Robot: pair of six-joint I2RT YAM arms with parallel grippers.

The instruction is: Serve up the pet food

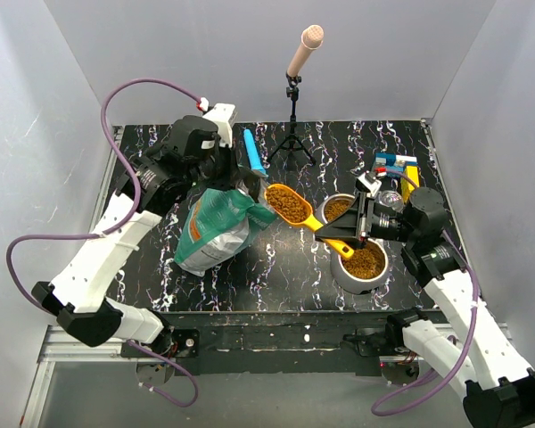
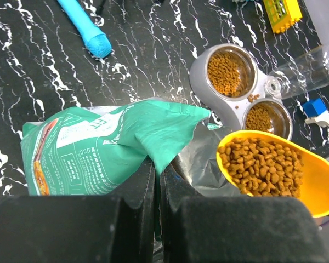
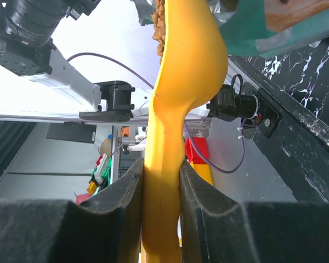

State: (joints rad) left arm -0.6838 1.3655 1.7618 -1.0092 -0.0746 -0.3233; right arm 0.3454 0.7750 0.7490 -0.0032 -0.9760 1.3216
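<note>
Jaws of the right gripper (image 3: 162,189) are clenched on the flat handle of the yellow scoop (image 1: 316,222), which they carry roughly level above the worktop (image 1: 281,267). In the overhead view the scoop's long axis runs from the handle, at about 4 o'clock, up to the loaded head at about 10 o'clock. The head holds a heap of kibble (image 1: 288,204). Directly under the right gripper sits the near dish (image 1: 347,281) of a twin feeder, and it already has kibble in it. The far dish (image 1: 325,204) lies just at 3 o'clock from the scoop head and also has some kibble in it. Either dish is therefore a short swing back toward the right arm, which is much the nearer of the two. Tipping will likely mean rolling the scoop about that long axis. Further out, at 9 o'clock from the scoop head and just beside it, the green pet-food bag (image 1: 216,230) slumps with its mouth toward the scoop. The left gripper (image 2: 157,183) has its jaws pinched on the bag's folded top edge.
</note>
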